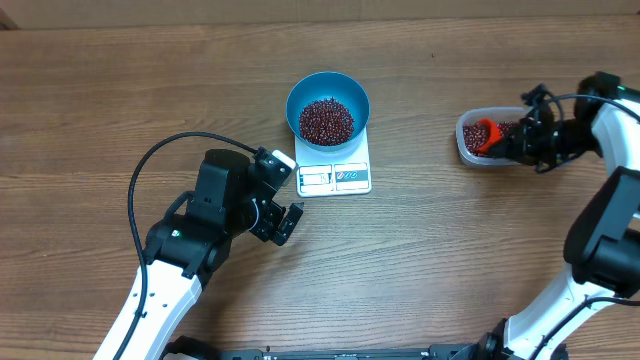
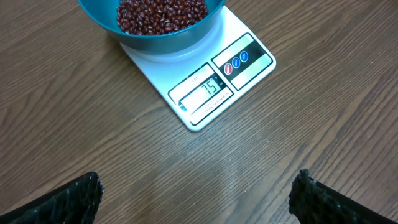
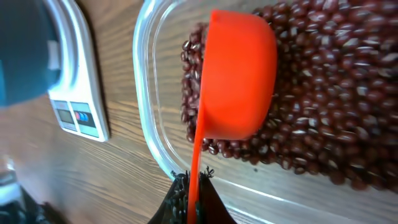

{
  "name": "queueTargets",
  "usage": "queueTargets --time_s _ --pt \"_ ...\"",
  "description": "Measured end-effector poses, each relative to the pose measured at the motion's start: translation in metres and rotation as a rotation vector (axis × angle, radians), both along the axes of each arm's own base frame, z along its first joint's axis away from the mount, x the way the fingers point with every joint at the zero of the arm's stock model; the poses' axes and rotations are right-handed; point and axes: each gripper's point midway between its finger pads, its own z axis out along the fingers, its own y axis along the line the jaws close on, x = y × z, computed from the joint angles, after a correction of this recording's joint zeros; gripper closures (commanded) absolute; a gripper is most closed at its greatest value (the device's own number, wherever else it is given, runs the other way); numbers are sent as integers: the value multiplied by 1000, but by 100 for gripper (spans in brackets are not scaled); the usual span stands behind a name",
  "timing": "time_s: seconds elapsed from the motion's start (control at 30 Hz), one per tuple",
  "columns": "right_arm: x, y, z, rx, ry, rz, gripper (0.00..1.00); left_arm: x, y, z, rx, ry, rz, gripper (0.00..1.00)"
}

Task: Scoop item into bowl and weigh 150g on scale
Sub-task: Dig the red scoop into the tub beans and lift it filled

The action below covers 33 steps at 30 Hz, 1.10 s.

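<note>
Two arms work over a wooden table point(image 1: 120, 90); nearest the robot's base, the left gripper point(image 2: 196, 198) hangs well above the bare wood a little short of the scale point(image 2: 252, 38), its jaws spread wide and holding nothing; only its two dark fingertips point(image 2: 74, 199) show in the left wrist view. Just beyond it lies the white scale, whose display point(image 2: 208, 88) reads "75"; beside the display sit three small round buttons point(image 2: 236, 61), one red and two blue, their markings too small to read. On the far part of the scale stands the blue bowl point(image 1: 297, 95), holding a heap of dark red-brown beans point(image 1: 327, 120). Off to the robot's right, well apart from the scale, the right gripper point(image 3: 193, 202) is clamped on the thin handle of an orange scoop point(image 3: 239, 74); the scoop's cup lies on more beans inside a clear plastic tub point(image 3: 144, 124); what the cup holds cannot be told.
</note>
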Motion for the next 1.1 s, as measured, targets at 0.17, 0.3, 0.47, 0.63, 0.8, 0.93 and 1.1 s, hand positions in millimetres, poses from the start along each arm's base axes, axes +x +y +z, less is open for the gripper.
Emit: queueTargets --time_s 0.17,0.3,0.47,0.63,0.8,0.93,1.1 --pt "-1 -11 7 59 -16 -54 96 0 0 0 0 0 0 0" --pt "-1 -17 10 82 -24 -77 96 0 0 0 0 0 0 1" --pt "-2 -20 14 121 -29 -101 96 0 0 0 0 0 0 1" --pt "-4 -23 20 165 -38 -129 96 0 0 0 0 0 0 0" --pt "-6 -20 27 225 -42 -140 96 0 0 0 0 0 0 1" --pt "-10 -12 36 283 -53 -120 96 0 0 0 0 0 0 0" --pt "-12 -4 45 335 -75 -103 96 0 0 0 0 0 0 0"
